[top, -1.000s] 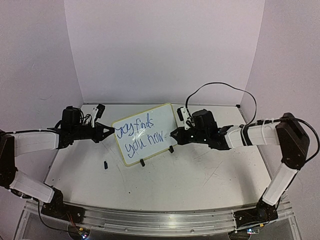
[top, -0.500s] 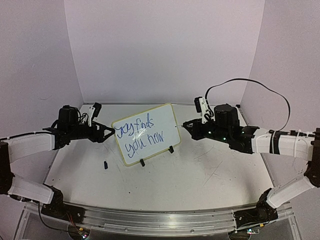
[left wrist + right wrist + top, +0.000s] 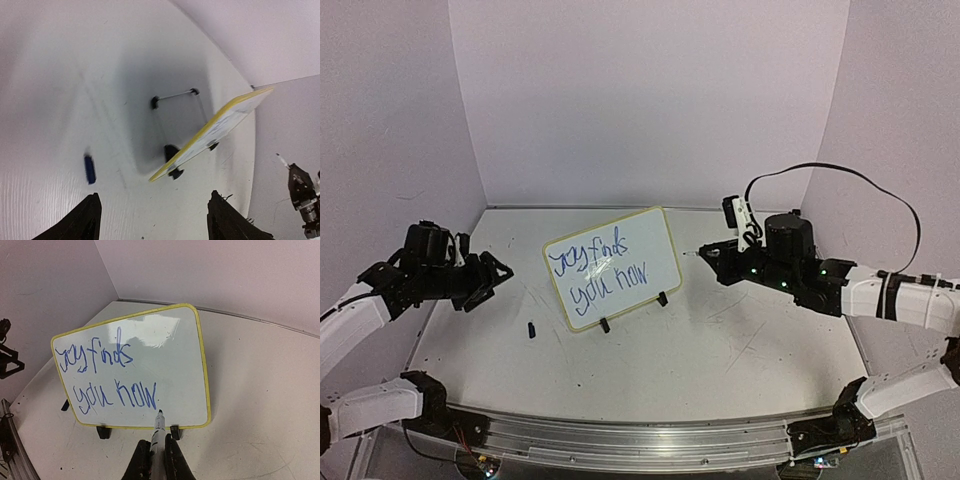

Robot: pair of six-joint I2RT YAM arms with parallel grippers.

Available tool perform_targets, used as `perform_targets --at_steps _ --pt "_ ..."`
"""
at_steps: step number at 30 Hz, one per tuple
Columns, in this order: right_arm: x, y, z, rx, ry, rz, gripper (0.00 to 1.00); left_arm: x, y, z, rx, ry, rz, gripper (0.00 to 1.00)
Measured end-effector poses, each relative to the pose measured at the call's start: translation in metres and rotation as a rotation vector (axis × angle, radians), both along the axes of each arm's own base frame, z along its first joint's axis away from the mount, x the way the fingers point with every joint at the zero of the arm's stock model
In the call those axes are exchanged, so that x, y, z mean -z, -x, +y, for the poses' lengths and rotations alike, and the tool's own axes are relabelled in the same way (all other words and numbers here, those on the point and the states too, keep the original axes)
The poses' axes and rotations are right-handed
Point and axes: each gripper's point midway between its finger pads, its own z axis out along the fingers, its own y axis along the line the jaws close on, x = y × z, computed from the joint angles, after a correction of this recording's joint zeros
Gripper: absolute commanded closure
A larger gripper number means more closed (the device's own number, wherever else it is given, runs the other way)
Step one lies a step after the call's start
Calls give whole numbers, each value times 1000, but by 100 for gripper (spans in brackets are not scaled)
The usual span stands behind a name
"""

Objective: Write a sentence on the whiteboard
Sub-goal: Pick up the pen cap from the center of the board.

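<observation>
The whiteboard (image 3: 612, 268), yellow-green framed, stands tilted back on two black clip feet mid-table. Blue handwriting on it reads "joy finds you now". My right gripper (image 3: 718, 257) is off its right edge, shut on a marker (image 3: 158, 429). In the right wrist view the whiteboard (image 3: 190, 370) fills the middle, and the marker tip hovers near its lower edge, just past the last word, between the fingers of the right gripper (image 3: 157, 447). My left gripper (image 3: 488, 280) is open and empty, well left of the board. From the left wrist the whiteboard (image 3: 215, 131) shows edge-on beyond the left gripper (image 3: 154, 202).
A small dark blue marker cap (image 3: 532, 328) lies on the table left of the board's front, also the cap (image 3: 89, 169) in the left wrist view. A wire prop (image 3: 175, 94) stands behind the board. Walls enclose the table on three sides.
My left gripper has opened and pulled back leftward from the board's left edge. My right arm has drawn the marker back to the right, away from the board.
</observation>
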Motion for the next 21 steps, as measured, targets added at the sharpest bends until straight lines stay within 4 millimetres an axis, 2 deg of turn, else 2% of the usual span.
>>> perform_targets --at_steps 2,3,4,6,9,13,17,21 --pt "7 2 -1 -2 12 10 100 40 17 6 -68 -36 194 28" --pt "9 2 -2 -2 14 12 100 51 21 7 -83 -56 243 28" --pt "9 3 -3 -3 14 11 100 70 28 7 -105 -101 329 29" --pt "7 4 -4 -3 9 7 100 94 36 4 -110 -176 420 31" --pt "-1 7 -6 -3 -8 -11 100 130 42 -1 -108 -300 526 39" --pt "-6 9 -8 -3 -22 -25 100 145 37 -2 -128 -323 539 46" --pt "1 10 -9 -2 -15 -12 100 157 23 -6 -145 -325 516 49" --pt "5 11 -9 -3 -13 -3 100 174 22 -11 -142 -294 516 50"
